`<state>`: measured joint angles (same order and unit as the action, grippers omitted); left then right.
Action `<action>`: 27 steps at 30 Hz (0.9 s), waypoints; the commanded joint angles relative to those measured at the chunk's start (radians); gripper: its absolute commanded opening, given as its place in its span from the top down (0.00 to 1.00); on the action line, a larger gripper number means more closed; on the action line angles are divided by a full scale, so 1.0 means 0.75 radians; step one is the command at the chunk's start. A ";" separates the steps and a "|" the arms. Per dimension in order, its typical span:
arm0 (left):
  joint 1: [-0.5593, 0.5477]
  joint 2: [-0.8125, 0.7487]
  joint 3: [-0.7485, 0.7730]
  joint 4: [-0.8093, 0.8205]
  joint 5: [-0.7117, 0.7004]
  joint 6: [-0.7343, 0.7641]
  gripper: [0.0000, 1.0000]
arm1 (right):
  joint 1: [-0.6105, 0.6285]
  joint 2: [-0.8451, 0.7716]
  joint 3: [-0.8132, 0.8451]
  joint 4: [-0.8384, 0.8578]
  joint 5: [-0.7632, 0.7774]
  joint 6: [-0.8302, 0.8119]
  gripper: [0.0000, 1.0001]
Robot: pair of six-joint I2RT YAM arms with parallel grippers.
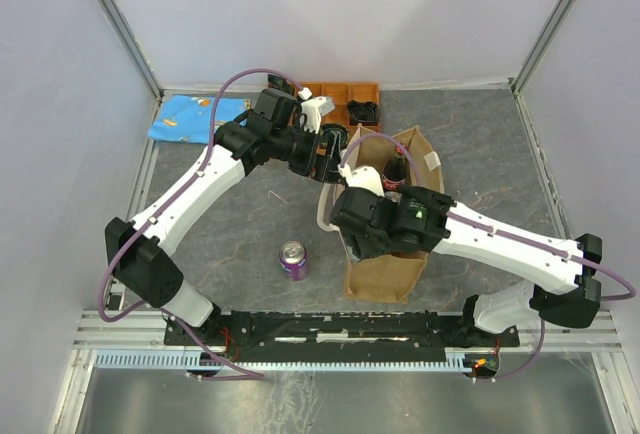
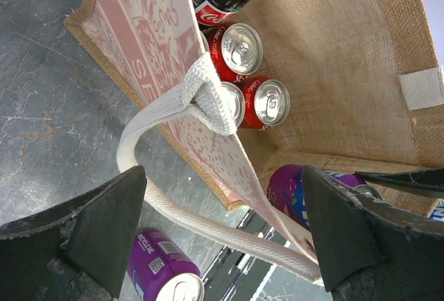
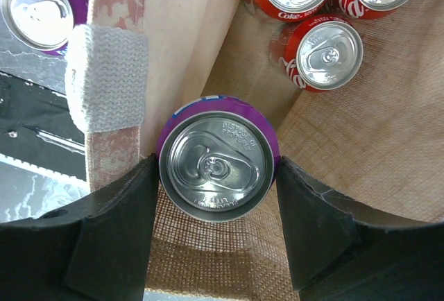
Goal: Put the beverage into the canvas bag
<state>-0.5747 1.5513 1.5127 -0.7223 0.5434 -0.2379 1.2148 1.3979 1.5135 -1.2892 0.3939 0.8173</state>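
Note:
The tan canvas bag (image 1: 385,276) stands open mid-table, its red-printed side (image 2: 149,34) facing left. My right gripper (image 3: 216,164) reaches down into it, shut on an upright purple can (image 3: 218,176) held against the bag's inner wall; the same can shows low inside the bag (image 2: 295,190). Three red cola cans (image 3: 326,55) and a dark cola bottle (image 1: 396,172) stand in the bag. A second purple can (image 1: 293,260) stands on the table left of the bag. My left gripper (image 2: 222,176) hovers open beside the bag, over the whitish handle loop (image 2: 208,96), gripping nothing.
An orange compartment tray (image 1: 340,94) with a black item (image 1: 362,111) sits at the back. A blue cloth (image 1: 195,119) lies at the back left. The black base rail (image 1: 320,329) runs along the near edge.

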 commanded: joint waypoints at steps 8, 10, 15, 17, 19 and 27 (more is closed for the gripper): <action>-0.005 0.025 0.061 0.051 0.006 -0.014 0.02 | 0.053 -0.039 -0.054 0.123 0.028 0.153 1.00; -0.005 0.031 0.062 0.050 0.007 -0.012 0.03 | 0.056 -0.051 -0.074 0.132 0.007 0.165 1.00; -0.010 0.036 0.067 0.033 0.004 0.002 0.03 | 0.057 -0.083 -0.106 0.135 -0.009 0.201 1.00; -0.016 0.036 0.059 0.028 -0.001 0.010 0.03 | 0.057 -0.086 -0.128 0.134 -0.002 0.209 1.00; -0.022 0.034 0.054 0.028 -0.008 0.012 0.03 | 0.057 -0.082 -0.152 0.146 0.001 0.209 1.00; -0.031 0.037 0.060 0.024 -0.021 0.016 0.03 | 0.057 -0.002 -0.234 0.227 -0.030 0.192 1.00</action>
<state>-0.5922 1.5795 1.5158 -0.7235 0.5297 -0.2375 1.2427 1.3792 1.3544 -1.1923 0.3943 0.9569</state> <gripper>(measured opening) 0.975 0.700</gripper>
